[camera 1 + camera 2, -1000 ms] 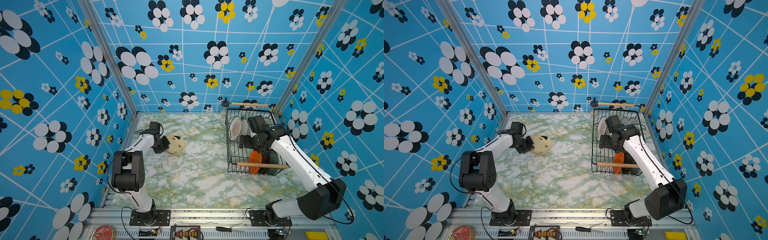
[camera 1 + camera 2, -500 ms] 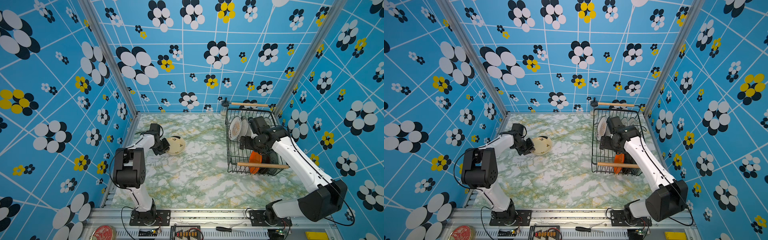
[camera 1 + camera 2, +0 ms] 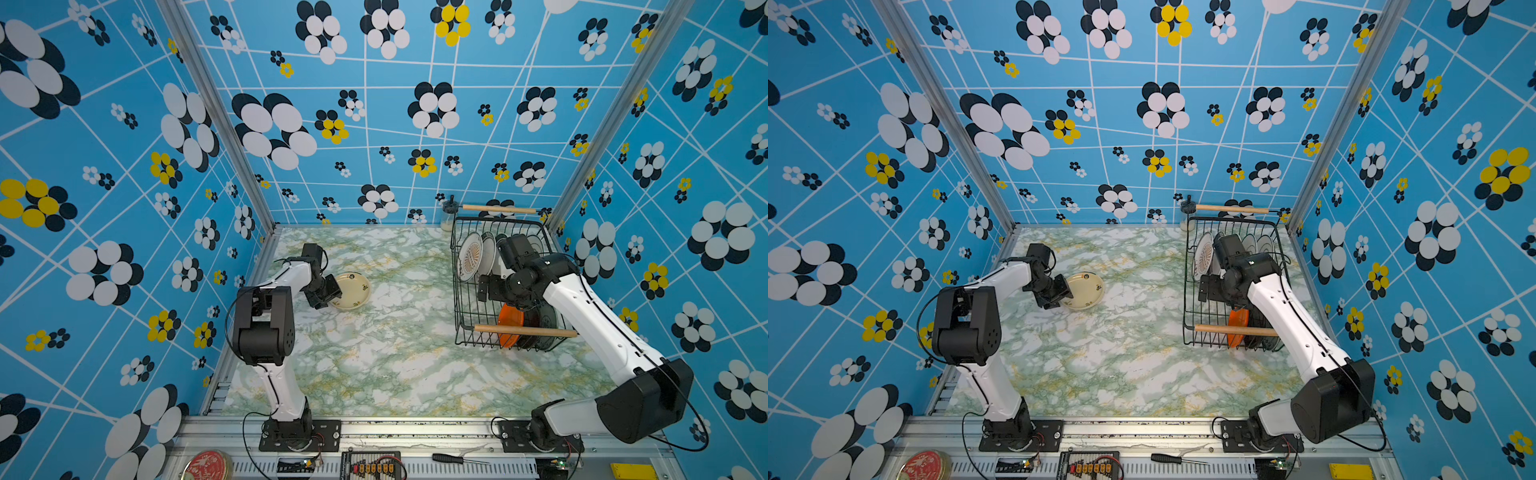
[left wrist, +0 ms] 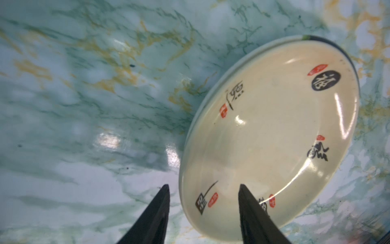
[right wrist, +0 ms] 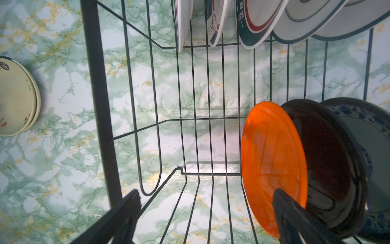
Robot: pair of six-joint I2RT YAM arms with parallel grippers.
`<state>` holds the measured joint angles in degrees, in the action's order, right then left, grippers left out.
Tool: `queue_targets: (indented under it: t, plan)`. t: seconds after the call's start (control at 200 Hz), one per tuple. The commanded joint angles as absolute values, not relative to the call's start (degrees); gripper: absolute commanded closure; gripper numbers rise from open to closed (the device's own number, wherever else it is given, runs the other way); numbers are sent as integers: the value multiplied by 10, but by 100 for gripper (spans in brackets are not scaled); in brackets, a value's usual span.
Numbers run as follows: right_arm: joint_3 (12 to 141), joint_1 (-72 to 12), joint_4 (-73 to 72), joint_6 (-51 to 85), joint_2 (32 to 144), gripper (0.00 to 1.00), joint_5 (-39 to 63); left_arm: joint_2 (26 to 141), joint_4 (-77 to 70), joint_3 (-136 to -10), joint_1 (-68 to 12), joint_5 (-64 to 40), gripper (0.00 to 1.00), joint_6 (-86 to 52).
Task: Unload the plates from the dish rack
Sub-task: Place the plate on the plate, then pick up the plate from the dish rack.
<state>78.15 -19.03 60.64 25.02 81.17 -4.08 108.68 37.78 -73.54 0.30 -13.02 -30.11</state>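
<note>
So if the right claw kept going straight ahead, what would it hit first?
Likely the orange plate, just ahead of one finger of the right gripper; depth unclear, else the dish rack wire floor.

Black wire dish rack [image 5: 99,105] on marbled bench [image 5: 52,169]. Inside: orange plate [image 5: 272,164], black plate [image 5: 329,158], blue-patterned plate [image 5: 369,131] upright, side by side; white plates [image 5: 295,19] leaning opposite. Outside: cream plate [image 5: 14,99] flat on bench. Right pincer [image 5: 206,195] spread wide above rack floor.
</note>
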Motion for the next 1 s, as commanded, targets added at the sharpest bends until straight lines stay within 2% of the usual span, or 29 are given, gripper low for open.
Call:
queue_targets:
  t: [0.0, 0.28, 0.72, 0.995]
  plan:
    - [778, -183, 610, 233, 821, 1, -31, 1112, 413, -770, 0, -124, 45, -281]
    - [793, -159, 618, 206, 854, 1, -33, 1097, 451, -788, -7, -103, 38, -266]
    - [802, -144, 667, 210, 844, 1, -98, 908, 537, -796, -5, -75, 30, -258]
    - [754, -140, 658, 223, 815, 1, -102, 808, 549, -804, -57, -115, 22, -245]
